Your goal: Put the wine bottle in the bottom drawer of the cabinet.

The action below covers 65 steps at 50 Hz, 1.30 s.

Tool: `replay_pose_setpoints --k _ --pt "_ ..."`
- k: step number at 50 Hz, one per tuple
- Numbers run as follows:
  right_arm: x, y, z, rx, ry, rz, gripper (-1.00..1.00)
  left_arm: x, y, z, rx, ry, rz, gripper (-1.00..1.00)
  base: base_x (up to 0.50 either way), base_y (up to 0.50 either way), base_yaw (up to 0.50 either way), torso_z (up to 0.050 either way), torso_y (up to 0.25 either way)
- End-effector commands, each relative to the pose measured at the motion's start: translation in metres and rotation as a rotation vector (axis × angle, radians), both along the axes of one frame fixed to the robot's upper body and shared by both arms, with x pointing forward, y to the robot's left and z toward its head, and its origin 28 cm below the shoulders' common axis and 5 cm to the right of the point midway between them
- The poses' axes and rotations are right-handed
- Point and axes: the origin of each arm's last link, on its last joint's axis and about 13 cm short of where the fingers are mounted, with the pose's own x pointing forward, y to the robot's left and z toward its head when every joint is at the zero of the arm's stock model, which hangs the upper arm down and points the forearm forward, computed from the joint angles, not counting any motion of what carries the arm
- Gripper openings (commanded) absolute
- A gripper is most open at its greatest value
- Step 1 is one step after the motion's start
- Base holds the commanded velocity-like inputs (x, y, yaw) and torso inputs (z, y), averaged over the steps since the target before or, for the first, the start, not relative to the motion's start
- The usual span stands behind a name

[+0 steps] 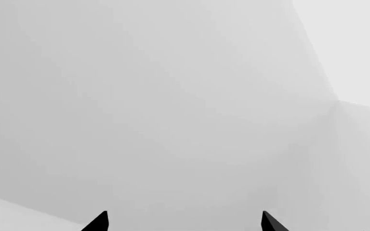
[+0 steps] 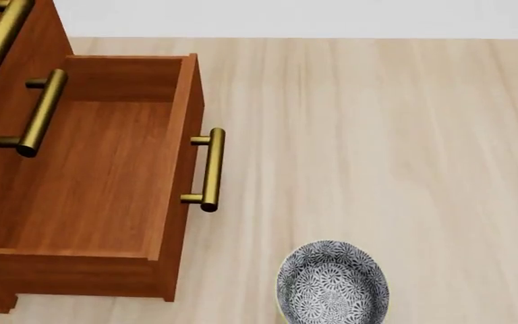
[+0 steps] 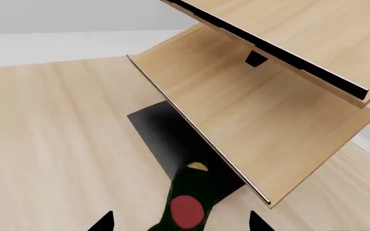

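The cabinet (image 2: 7, 74) stands at the left of the head view, and its bottom drawer (image 2: 97, 175) is pulled out, nothing inside, its brass handle (image 2: 210, 169) facing right. The wine bottle (image 3: 188, 192) appears only in the right wrist view: dark, with a tan tip and a red oval patch. It lies between the spread fingertips of my right gripper (image 3: 180, 222), which is open and clear of its sides. My left gripper (image 1: 183, 221) is open, with only bare grey wall in front of it. Neither gripper shows in the head view.
A patterned grey bowl (image 2: 333, 283) sits on the pale wood tabletop right of the drawer's front. A pale wooden slanted rack (image 3: 256, 106) on a black base (image 3: 165, 134) stands just beyond the bottle. Two upper drawer fronts carry brass handles (image 2: 38, 111).
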Motion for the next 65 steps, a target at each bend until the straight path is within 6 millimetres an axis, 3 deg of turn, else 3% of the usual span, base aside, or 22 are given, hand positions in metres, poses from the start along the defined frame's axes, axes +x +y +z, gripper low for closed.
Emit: replay_pose_setpoints --k 1,9,10,26,49,65 --pt "0.005 -0.006 -0.003 0.007 0.011 -0.02 1.0 0.0 0.0 -0.002 0.004 0.004 0.001 1.0 0.0 0.0 0.0 0.0 0.0" --pt "0.006 -0.006 -0.003 0.003 0.009 -0.018 1.0 0.0 0.0 0.001 0.005 0.004 0.001 1.0 0.0 0.0 0.0 0.0 0.0" --pt "0.007 -0.006 -0.003 0.001 0.007 -0.018 -1.0 0.0 -0.001 0.004 0.005 0.003 0.002 1.0 0.0 0.0 0.0 0.0 0.0" --pt "-0.001 -0.001 0.011 -0.02 -0.037 0.001 -1.0 0.0 0.0 0.003 0.007 0.006 0.002 1.0 0.0 0.0 0.0 0.0 0.0" --pt "-0.024 0.049 0.088 -0.138 -0.097 0.328 -1.0 0.001 -0.001 0.0 0.007 0.012 -0.006 1.0 0.0 0.0 0.0 0.0 0.0" --pt "-0.012 0.073 0.143 -0.119 -0.115 0.454 -1.0 0.002 -0.001 0.002 0.008 0.017 -0.008 1.0 0.0 0.0 0.0 0.0 0.0"
